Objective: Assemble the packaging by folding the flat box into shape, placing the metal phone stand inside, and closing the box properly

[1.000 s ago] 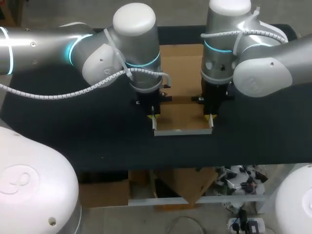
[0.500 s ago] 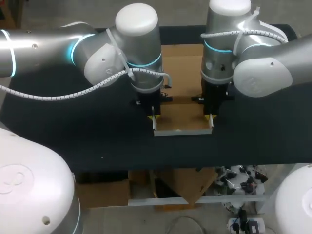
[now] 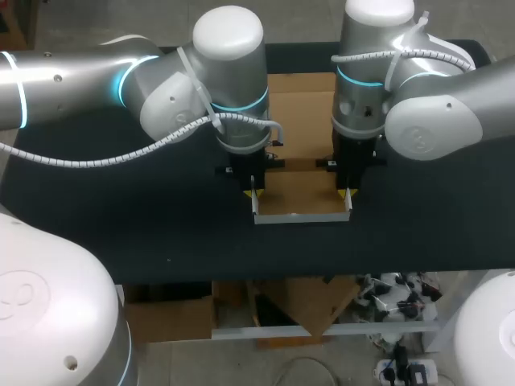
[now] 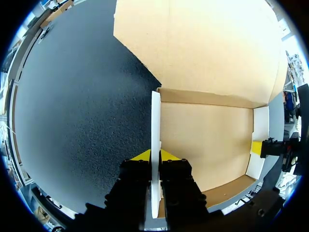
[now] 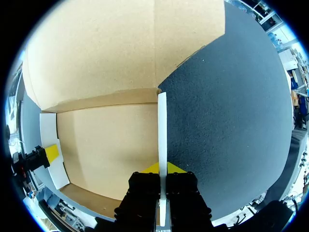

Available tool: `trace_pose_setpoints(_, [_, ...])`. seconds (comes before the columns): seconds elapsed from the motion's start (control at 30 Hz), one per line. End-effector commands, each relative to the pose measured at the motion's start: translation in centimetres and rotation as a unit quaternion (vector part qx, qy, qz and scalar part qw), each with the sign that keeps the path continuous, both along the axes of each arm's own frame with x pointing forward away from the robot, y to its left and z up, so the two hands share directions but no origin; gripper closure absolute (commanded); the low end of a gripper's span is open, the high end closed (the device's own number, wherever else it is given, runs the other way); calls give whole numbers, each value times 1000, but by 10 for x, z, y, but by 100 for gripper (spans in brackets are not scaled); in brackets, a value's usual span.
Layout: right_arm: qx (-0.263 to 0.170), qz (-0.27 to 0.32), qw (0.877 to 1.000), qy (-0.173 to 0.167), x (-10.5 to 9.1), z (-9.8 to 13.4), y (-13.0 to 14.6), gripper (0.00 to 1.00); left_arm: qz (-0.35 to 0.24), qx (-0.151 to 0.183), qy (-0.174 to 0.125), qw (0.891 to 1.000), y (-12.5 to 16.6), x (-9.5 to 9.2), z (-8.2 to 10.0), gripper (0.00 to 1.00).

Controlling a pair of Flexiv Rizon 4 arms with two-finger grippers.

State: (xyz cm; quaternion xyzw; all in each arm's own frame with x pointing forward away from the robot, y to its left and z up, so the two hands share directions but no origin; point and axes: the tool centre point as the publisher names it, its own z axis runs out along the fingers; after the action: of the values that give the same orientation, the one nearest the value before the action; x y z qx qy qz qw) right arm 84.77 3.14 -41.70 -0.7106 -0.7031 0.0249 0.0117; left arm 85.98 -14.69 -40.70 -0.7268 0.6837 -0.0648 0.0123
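Walls of the cardboard box (image 3: 299,201) stand upright, each pinched edge-on between closed fingers: left gripper (image 3: 253,194) on the left wall (image 4: 155,140), right gripper (image 3: 348,194) on the right wall (image 5: 162,145). Each wall runs straight ahead of its gripper. The brown floor (image 4: 207,140) lies between the two, with the flat lid panel (image 3: 299,104) beyond it. No phone stand shows.

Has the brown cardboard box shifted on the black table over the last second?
No. The brown cardboard box sits where it was, its white front wall equally far from the black table's near edge.
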Motion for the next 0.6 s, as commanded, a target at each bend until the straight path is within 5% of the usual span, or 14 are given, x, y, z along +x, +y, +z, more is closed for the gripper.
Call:
trace_pose_setpoints(0.03, [-7, 6, 1000, -8, -2, 4, 1, 100, 1, 5, -4, 1000, 1, 0, -4, 100])
trace_pose_setpoints(0.07, [-10, 7, 1000, -11, -3, 6, 1, 96, 1, 7, -5, 1000, 1, -1, -3, 100])
trace_pose_setpoints(0.13, [-9, 12, 1000, -18, -4, 9, 1, 70, 0, 9, -7, 1000, 1, -1, -3, 100])
trace_pose_setpoints(0.27, [-3, 21, 999, -34, -7, 17, 1, 44, -1, 14, -10, 1000, 0, -2, -1, 100])
trace_pose_setpoints(0.37, [9, 27, 999, -46, -9, 22, 0, 9, -1, 15, -12, 1000, 0, -3, 0, 100])
trace_pose_setpoints(0.43, [17, 29, 998, -53, -11, 26, -2, 1, -2, 16, -13, 1000, 0, -3, 1, 100])
trace_pose_setpoints(0.6, [37, 39, 996, -76, -15, 37, -8, 0, -7, 16, -17, 1000, 0, -4, 2, 100])
